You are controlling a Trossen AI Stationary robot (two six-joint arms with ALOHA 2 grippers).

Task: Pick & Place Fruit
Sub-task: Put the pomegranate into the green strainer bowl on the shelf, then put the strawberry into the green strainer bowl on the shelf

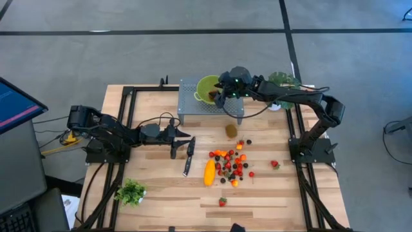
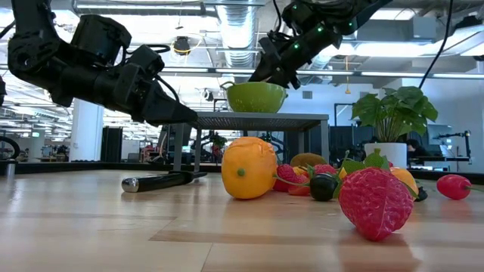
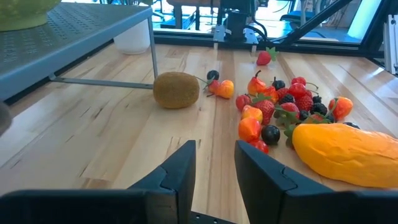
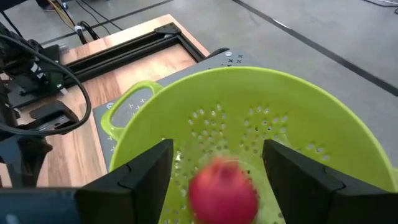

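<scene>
Table carries everything, with a grey perforated stand at the back edge. It holds the green colander up, so a drop needs the arm to reach over the rim from above.

Right gripper hangs over the colander bowl with fingers spread wide. A red fruit sits blurred between them, touching neither as far as I can tell. Reads as a release into the bowl.

Left gripper waits low over the table, beside the knife. Fingers narrow, nothing between them. It faces the pile, likely staged for its own pick.

The rest of the fruit is still on the table:
- long yellow-orange fruit at the pile's left edge
- kiwi alone, near the stand
- small mixed pieces clustered centre
- strays: strawberry in front, another red piece off right

Most of the job remains.
</scene>
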